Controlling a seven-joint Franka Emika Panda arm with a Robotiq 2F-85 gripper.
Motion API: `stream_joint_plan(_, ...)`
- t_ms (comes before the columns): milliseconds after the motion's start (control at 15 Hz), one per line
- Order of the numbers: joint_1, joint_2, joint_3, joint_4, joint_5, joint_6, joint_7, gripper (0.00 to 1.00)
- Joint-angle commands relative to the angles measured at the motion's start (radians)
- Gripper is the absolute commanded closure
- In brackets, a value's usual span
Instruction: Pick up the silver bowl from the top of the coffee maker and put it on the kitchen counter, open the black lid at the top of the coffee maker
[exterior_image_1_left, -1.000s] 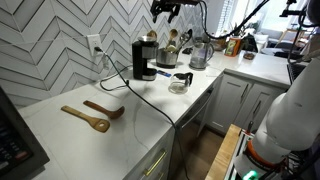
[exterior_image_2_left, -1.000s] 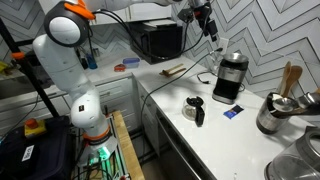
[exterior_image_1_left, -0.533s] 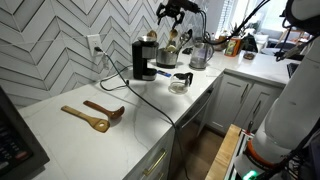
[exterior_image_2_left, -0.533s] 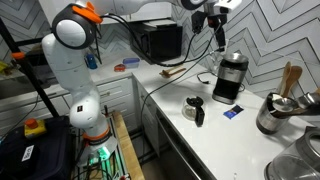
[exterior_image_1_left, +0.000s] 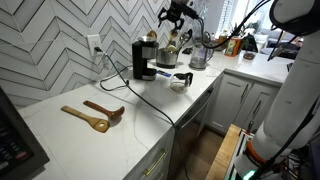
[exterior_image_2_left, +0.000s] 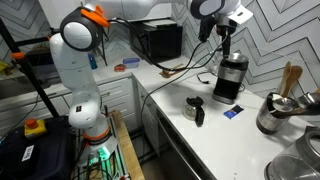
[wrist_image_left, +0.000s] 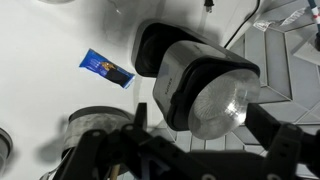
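pincer (wrist_image_left: 190, 158), spread wide and holding nothing, hangs above and a little to one side of the small shallow round bowl of shiny metal (wrist_image_left: 226, 103), which sits on top of the boxy black drip coffee machine (wrist_image_left: 160, 60) on the white stone-like bench (wrist_image_left: 50, 40), so a plain descent won't reach it.

Black coffee maker (wrist_image_left: 158, 45), shiny silver bowl (wrist_image_left: 225, 105), white kitchen counter (wrist_image_left: 50, 35), blue, perhaps dark-edged, packet (wrist_image_left: 106, 68), grey-white chevron tiles (exterior_image_1_left: 50, 40).
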Motion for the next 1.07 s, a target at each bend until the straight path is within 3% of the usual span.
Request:
stream_joint_plan(0,-0.018,0.053,-0.010,0.058,0.046,-0.055,0.001,0.00)
stream_joint_plan(800,-0.031,0.220,0.002,0.207,0.061,-0.071,-0.009,0.01)
stream_joint_plan(1000,-0.031,0.259,0.010,0.254,0.060,-0.078,-0.008,0.14)
